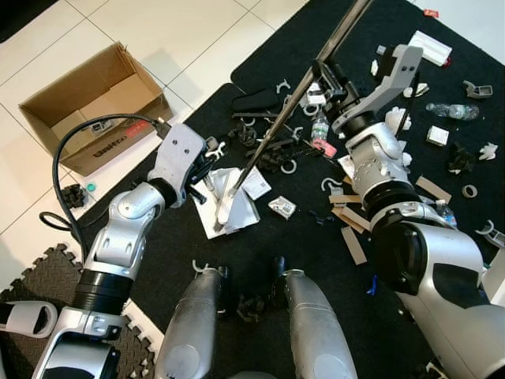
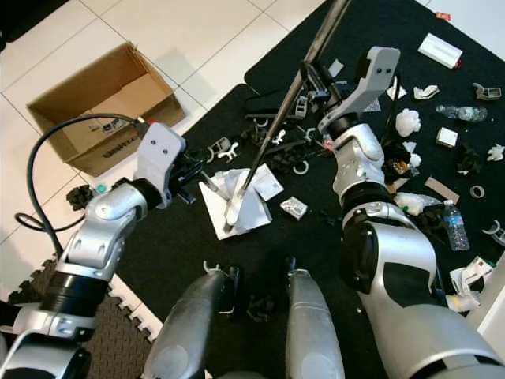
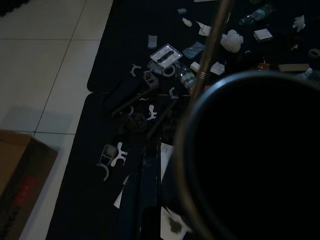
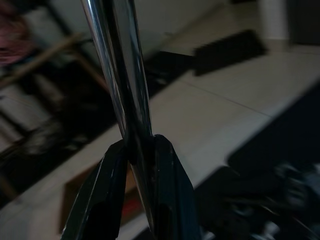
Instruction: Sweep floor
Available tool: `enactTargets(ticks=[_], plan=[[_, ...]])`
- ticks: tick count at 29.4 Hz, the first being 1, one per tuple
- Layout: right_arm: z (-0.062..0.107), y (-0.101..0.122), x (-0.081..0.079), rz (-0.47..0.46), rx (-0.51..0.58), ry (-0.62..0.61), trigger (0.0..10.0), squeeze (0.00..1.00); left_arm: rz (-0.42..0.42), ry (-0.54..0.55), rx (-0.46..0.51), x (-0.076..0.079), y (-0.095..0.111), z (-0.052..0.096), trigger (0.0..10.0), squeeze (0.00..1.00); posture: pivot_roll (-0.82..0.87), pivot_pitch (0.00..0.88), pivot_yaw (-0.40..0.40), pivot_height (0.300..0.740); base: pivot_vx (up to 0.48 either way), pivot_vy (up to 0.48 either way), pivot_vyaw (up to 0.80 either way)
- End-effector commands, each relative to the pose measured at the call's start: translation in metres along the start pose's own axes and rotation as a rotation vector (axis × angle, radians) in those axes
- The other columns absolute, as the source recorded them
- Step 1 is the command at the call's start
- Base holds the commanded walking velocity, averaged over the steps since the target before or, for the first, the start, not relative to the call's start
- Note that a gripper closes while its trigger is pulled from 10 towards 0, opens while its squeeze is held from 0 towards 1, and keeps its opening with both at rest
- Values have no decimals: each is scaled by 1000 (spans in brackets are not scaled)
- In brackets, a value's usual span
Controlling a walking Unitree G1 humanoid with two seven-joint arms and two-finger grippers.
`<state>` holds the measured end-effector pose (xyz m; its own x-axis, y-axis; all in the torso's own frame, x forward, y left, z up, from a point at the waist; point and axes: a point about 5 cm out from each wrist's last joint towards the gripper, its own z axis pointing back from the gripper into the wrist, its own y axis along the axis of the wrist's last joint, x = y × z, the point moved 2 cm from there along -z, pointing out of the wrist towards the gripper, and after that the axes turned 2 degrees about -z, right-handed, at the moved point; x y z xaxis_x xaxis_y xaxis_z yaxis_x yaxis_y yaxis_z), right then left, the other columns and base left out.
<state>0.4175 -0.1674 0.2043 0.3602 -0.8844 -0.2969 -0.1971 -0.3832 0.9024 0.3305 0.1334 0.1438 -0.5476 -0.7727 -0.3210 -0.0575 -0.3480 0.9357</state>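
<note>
Black mat [image 1: 237, 253] littered beside white tile, cardboard box [image 1: 87, 103] off the mat, my right gripper [image 4: 134, 150] clamped on the broom pole [image 4: 117, 75], left gripper [image 1: 207, 170] unclear.

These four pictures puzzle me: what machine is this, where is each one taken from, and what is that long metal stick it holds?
It is a humanoid robot seen through its own cameras. The two bright pictures come from its head, looking down past its silver arms and legs. The two dark ones come from cameras on its wrists.

The stick is a broom handle. The right gripper is shut on it, and the right wrist picture shows its black fingers pinching the shiny pole. The broom's lower end rests on white paper scraps on the black mat. The left gripper is low beside those scraps; I cannot tell whether it is open.

Scattered on the mat are small white plastic clips, cardboard strips, and a plastic bottle. An open cardboard box sits on the pale tiles.
</note>
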Motion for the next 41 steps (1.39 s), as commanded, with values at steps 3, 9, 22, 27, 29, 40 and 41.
enactTargets(ticks=[3,9,22,27,29,40,41], plan=[[17,-18,20,114,-123,-89,10000,0,71,-62,-130,18,-35,3,10000,0,142,403,-17,740,0,0,0],[30,2,54,127,-86,-220,10000,0,71,-66,-126,20,-34,0,10000,0,127,393,-20,740,0,0,0],[20,16,28,333,11,-33,10000,0,71,-76,-119,21,-33,-4,10000,0,117,383,-16,740,0,0,0],[16,-13,-11,504,-63,183,10000,0,69,-75,-120,19,-34,-4,10000,0,122,386,-17,740,0,0,0],[16,-17,-16,521,-71,210,10000,0,70,-75,-120,19,-34,-4,10000,0,124,386,-18,740,0,0,0],[31,-57,-44,608,-151,379,10000,0,73,-67,-122,18,-35,-2,10000,0,128,391,-23,740,0,0,0],[34,-61,-46,613,-156,382,10000,0,74,-67,-122,19,-35,-2,10000,0,128,391,-23,740,0,0,0]])
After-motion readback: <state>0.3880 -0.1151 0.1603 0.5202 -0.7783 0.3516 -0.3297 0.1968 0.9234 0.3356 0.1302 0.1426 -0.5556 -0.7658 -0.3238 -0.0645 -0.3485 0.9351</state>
